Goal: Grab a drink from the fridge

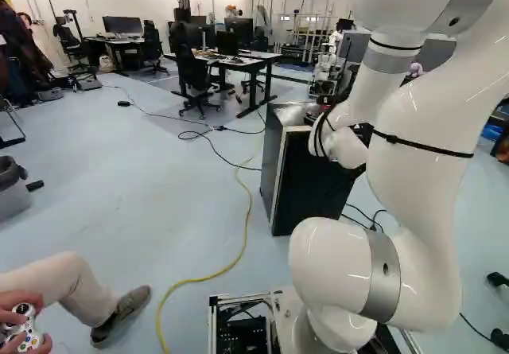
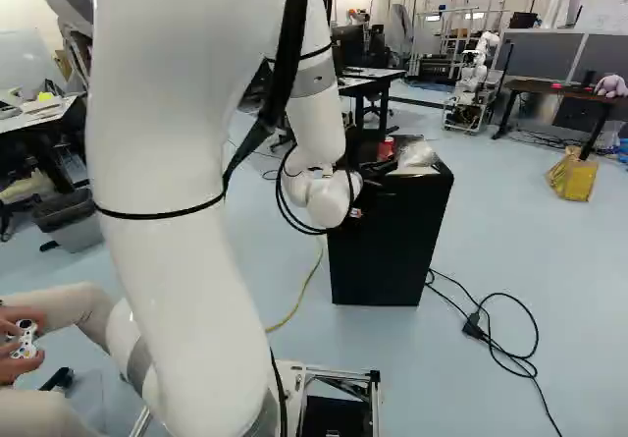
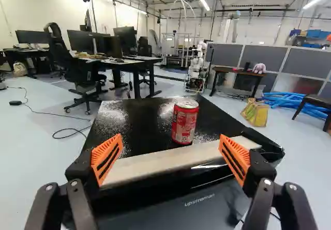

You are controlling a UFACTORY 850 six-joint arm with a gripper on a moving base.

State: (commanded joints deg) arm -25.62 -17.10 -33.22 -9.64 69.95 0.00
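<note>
Meanwhile, atop the fridge [image 3: 147, 117]: a red drink can [image 3: 184, 122] stands upright on the glossy black surface, just beside the pale strip [image 3: 170, 163] along the near edge.
Gripper [image 2: 381, 168]: poised at the near side of the fridge, with nothing in its grasp.
Fingers [image 3: 107, 158]: spread wide in the wrist view, orange pads facing each other across the gap, the can ahead of that gap and touching neither one.
Arm [image 1: 421, 127]: white and banded with black straps, it reaches forward from the base toward the fridge, black cables looping at its wrist.
Floor [image 1: 159, 187]: pale blue, crossed by a yellow cable [image 1: 245, 231] that snakes past the fridge in the left base view; a black cable [image 2: 535, 334] curls to the right of the fridge in the right base view.
Desks [image 3: 137, 60]: beyond the fridge, they carry monitors [image 3: 81, 41], with a black office chair [image 3: 77, 77] drawn up close by.
Background: another robot [image 3: 197, 64], white, stands beyond the can, near a dark wooden table [image 3: 235, 71] holding a purple plush toy [image 3: 259, 68].
Near that table: a yellow bag [image 3: 256, 112] sits on the floor beside blue tubing [image 3: 289, 100].
</note>
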